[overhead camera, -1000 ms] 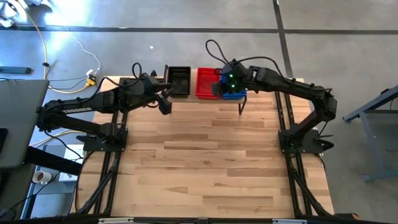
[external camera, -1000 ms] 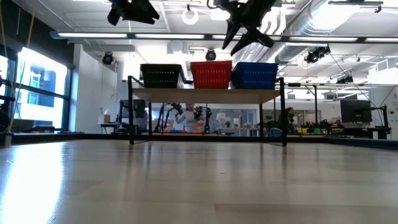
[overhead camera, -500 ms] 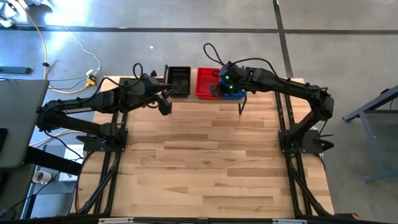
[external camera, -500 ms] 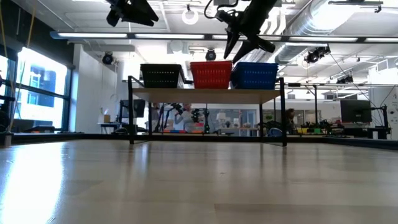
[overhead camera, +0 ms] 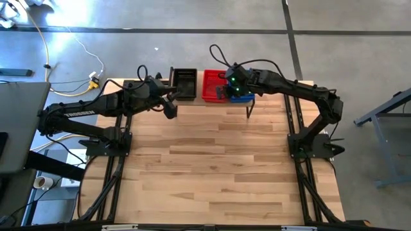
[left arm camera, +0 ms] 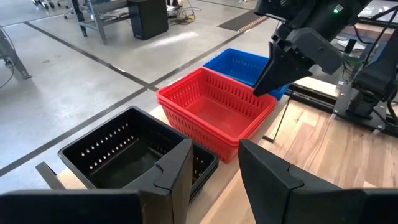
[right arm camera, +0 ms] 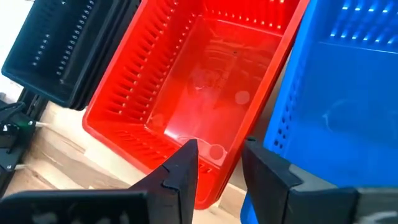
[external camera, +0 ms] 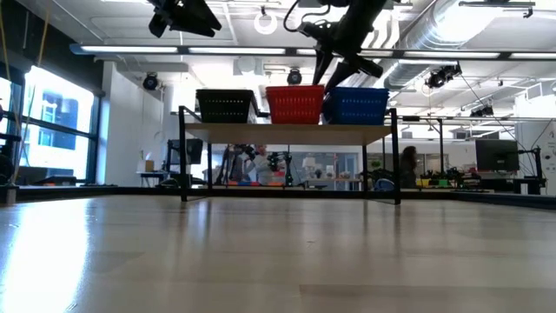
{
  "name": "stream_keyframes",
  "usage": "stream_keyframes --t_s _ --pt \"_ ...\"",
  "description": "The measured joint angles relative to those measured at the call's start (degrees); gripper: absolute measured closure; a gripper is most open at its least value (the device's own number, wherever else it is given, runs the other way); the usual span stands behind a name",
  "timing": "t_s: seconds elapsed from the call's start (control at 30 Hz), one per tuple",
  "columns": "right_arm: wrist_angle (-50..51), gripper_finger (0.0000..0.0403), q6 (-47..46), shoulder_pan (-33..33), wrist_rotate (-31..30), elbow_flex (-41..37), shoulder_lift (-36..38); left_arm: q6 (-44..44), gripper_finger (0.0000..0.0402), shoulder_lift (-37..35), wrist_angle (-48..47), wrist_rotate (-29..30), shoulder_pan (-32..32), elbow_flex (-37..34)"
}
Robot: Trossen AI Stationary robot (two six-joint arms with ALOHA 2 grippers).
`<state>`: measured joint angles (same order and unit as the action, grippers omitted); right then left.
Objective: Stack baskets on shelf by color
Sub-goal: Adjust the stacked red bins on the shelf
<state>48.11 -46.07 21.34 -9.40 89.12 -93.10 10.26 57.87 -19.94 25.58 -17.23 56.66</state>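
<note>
Three nested stacks of baskets stand side by side on the wood-topped shelf (external camera: 287, 132) at the table's far edge: black (external camera: 224, 105), red (external camera: 295, 104) and blue (external camera: 356, 105). They also show from above as black (overhead camera: 185, 82), red (overhead camera: 212, 85) and blue (overhead camera: 243, 97). My right gripper (external camera: 340, 69) is open and empty. It hovers just above the seam between the red basket (right arm camera: 205, 93) and the blue one (right arm camera: 336, 93). My left gripper (overhead camera: 170, 106) is open and empty. It hangs high, on the near side of the black basket (left arm camera: 124, 152).
The wooden tabletop (overhead camera: 212, 167) lies bare in front of the shelf. Both arms reach in from their bases at the table's left and right sides. Cables lie on the floor beyond the far left corner.
My right gripper has hardly moved and is still above the seam between red and blue. The baskets have kept still.
</note>
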Motion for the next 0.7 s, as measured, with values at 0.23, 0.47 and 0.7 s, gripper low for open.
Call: stream_keyframes --t_s 0.23,0.47,0.7 --pt "-0.4 0.0289 2.0 1.3 2.2 0.1 -0.8 0.0 0.0282 0.0 0.0 0.0 0.0 0.0" --pt "-0.7 0.0289 2.7 1.5 3.4 0.1 -1.0 0.0 0.0282 0.0 0.0 0.2 0.0 0.0" --pt "-2.8 0.0289 5.8 1.7 3.0 0.0 -1.0 0.0 0.0282 0.0 0.0 0.1 0.0 0.0"
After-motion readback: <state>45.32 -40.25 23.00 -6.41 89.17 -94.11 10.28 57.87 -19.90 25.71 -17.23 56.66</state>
